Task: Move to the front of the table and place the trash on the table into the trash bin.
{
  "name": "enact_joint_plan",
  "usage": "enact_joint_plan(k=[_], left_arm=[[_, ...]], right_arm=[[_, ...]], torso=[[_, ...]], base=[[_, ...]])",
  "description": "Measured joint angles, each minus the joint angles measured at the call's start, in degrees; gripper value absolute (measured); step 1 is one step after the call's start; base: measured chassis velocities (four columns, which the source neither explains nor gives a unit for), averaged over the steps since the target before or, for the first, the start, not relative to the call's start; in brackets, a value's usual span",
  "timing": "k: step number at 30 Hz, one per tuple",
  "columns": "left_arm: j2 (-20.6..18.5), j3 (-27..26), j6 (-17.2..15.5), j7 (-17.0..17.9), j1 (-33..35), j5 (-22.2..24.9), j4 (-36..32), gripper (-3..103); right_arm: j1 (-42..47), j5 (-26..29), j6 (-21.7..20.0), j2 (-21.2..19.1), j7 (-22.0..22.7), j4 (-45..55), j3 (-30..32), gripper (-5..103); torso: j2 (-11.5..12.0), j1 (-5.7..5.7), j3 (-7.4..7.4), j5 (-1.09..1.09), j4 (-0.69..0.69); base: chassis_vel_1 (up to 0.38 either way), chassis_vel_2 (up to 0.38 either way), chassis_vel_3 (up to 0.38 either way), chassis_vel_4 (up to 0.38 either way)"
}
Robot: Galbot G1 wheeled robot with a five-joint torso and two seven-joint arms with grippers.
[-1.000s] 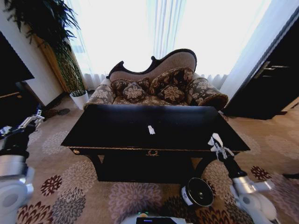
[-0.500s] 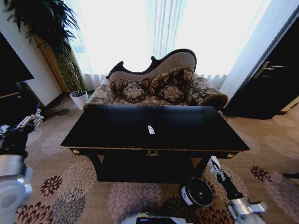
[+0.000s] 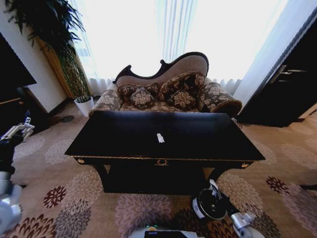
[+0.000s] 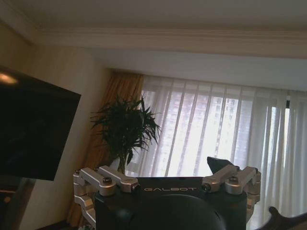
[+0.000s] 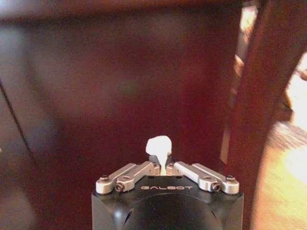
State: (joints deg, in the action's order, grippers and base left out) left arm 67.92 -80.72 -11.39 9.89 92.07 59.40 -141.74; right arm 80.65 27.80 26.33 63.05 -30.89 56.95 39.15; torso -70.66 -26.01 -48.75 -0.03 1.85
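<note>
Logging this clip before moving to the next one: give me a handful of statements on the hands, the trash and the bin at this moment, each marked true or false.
1. The right hand grips a crumpled white paper wad. True.
2. The right hand is raised over the middle of the table. False: in the head view it is low, by the trash bin on the carpet, below the table's front edge.
3. A small white scrap lies on the table top. True.
4. The trash bin stands on the table. False: it is on the floor near the table's front right leg.
5. The left hand carries a drink can. False: it is off to the robot's left with nothing in it.
</note>
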Motion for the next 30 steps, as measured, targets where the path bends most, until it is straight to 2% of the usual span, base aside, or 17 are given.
enact_joint_plan(k=[2,6,7,10,11,12,15,16,19,21,28,29,30], left_arm=[[-0.1,-0.2,0.0,0.0,0.1,0.0,0.2,100],[-0.2,-0.3,0.0,0.0,0.1,-0.1,0.6,100],[-0.2,-0.3,0.0,0.0,0.1,-0.1,0.6,100],[-0.2,0.0,0.0,0.0,0.1,-0.3,0.7,100],[-0.3,0.0,0.0,0.0,0.1,-0.3,1.0,100],[-0.3,0.0,0.0,0.0,0.1,-0.3,1.0,100],[-1.4,-1.0,0.0,0.0,0.1,-0.2,2.1,100],[-1.4,-1.0,0.0,0.0,0.1,-0.2,2.1,100],[-1.9,-1.9,0.0,0.0,0.4,0.0,2.7,100],[-1.9,-2.0,0.0,0.0,0.6,0.0,2.8,100],[-1.8,-2.1,0.1,0.0,1.0,-0.2,3.0,100],[-1.9,-2.3,0.1,0.0,1.0,-0.2,3.1,100],[-2.0,-2.5,0.1,-0.1,1.1,-0.2,3.2,100]], right_arm=[[-0.3,-1.5,-0.7,0.0,1.8,-0.7,-0.3,1],[-2.0,-9.2,-2.1,0.0,8.8,-4.5,-1.6,1],[-2.0,-9.2,-2.1,0.0,8.8,-4.5,-1.6,1],[-3.0,-10.9,-4.2,0.4,13.7,-6.1,-3.4,1],[-3.5,-11.0,-4.9,0.6,15.5,-6.5,-4.1,1],[-3.5,-11.0,-4.9,0.6,15.5,-6.5,-4.1,1],[-5.3,-9.4,-8.5,2.0,21.9,-7.1,-6.9,1],[-5.3,-9.4,-8.5,2.0,21.9,-7.1,-6.9,1],[-7.4,-7.2,-11.3,3.2,26.2,-7.9,-9.2,1],[-8.8,-7.4,-12.0,4.0,27.8,-8.9,-10.2,1],[-10.8,-10.0,-12.5,5.3,29.1,-12.1,-10.8,1],[-11.1,-10.3,-12.5,5.3,29.1,-12.6,-10.8,6],[-11.5,-10.4,-12.6,5.3,29.3,-13.1,-10.8,6]], torso=[[0.0,0.00,0.00,0.01,0.00],[0.0,0.00,0.00,0.01,0.01],[0.0,0.00,0.00,0.01,0.01],[0.0,0.00,0.00,0.01,0.02],[0.0,0.00,0.00,0.01,0.01],[0.0,0.00,0.00,0.01,0.01],[0.0,0.00,0.00,0.01,0.01],[0.0,0.00,0.00,0.01,0.01],[0.0,0.00,0.00,0.01,0.01],[0.0,0.00,0.00,0.01,0.00],[0.0,0.00,0.00,0.00,0.00],[0.0,0.00,0.00,0.01,0.01],[0.0,0.00,0.00,0.01,0.02]], base=[[0.000,0.000,0.000,0.000],[0.000,0.000,0.000,0.000],[0.000,0.000,0.000,0.000],[0.000,0.000,0.000,0.000],[0.000,0.000,0.000,0.000],[0.000,0.000,0.000,0.000],[0.000,0.000,0.000,0.000],[0.000,0.000,0.000,0.000],[0.000,0.000,0.000,0.000],[0.000,0.000,0.000,0.000],[0.000,0.000,0.000,0.000],[0.000,0.000,0.000,0.000],[0.000,0.000,0.000,0.000]])
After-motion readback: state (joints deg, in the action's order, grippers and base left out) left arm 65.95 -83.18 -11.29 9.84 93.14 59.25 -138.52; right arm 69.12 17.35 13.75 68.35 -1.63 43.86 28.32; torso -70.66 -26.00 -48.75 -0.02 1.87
